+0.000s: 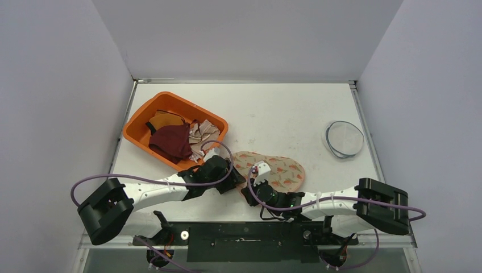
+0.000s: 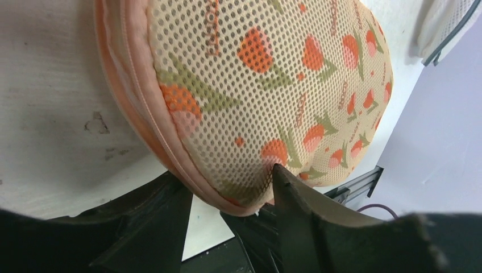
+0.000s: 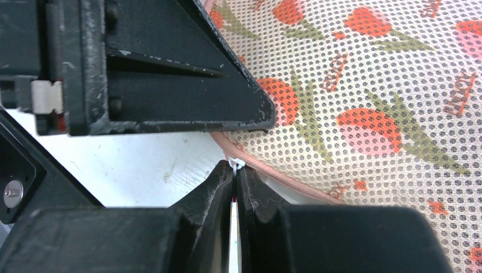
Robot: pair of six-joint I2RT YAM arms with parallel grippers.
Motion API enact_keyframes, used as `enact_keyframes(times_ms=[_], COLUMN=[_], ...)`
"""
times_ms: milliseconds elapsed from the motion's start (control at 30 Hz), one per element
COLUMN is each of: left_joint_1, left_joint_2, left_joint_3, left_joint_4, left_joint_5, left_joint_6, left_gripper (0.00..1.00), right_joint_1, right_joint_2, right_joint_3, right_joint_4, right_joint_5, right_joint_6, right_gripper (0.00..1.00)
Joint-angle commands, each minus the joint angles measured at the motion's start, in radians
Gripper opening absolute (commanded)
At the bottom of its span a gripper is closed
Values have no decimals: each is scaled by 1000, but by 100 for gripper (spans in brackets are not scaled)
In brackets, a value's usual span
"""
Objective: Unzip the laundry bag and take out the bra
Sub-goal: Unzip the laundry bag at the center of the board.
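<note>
Pulling the tab [image 3: 235,165] slowly along the zip [image 3: 278,181] works best while right fingers [image 3: 210,199] pinch it and left fingers [image 2: 301,216] clamp the bag [image 2: 267,85] steady.

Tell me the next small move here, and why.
Probably the right gripper should draw the zipper pull along the pink zipper track. It is shut on the pull, the laundry bag looks zipped closed, and the left gripper seems to be closing on the bag's edge to brace it.
</note>
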Motion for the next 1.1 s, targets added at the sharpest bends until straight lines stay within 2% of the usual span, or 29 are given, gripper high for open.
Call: enact_keyframes(times_ms=[0, 100, 433, 700, 1067], left_joint_1=[17, 24, 42, 51, 140], left_joint_2=[18, 17, 12, 0, 14], left_joint_3=[1, 4, 26, 23, 91], left_joint_4=[69, 69, 40, 16, -39], left_joint_5=[-41, -53, -69, -71, -58], left_joint_6=[-21, -14, 17, 33, 111], left_gripper=[44, 27, 4, 0, 0], right_joint_1=[12, 13, 13, 13, 16], right_joint_2=[-50, -71, -200, -329, -486], right_joint_3=[-12, -16, -77, -115, -132], right_joint_4=[61, 34, -142, -310, -478], right_joint_5=[8, 19, 127, 225, 229], right_joint_6=[-4, 1, 80, 177, 226], right_gripper=[5, 5, 5, 5, 5])
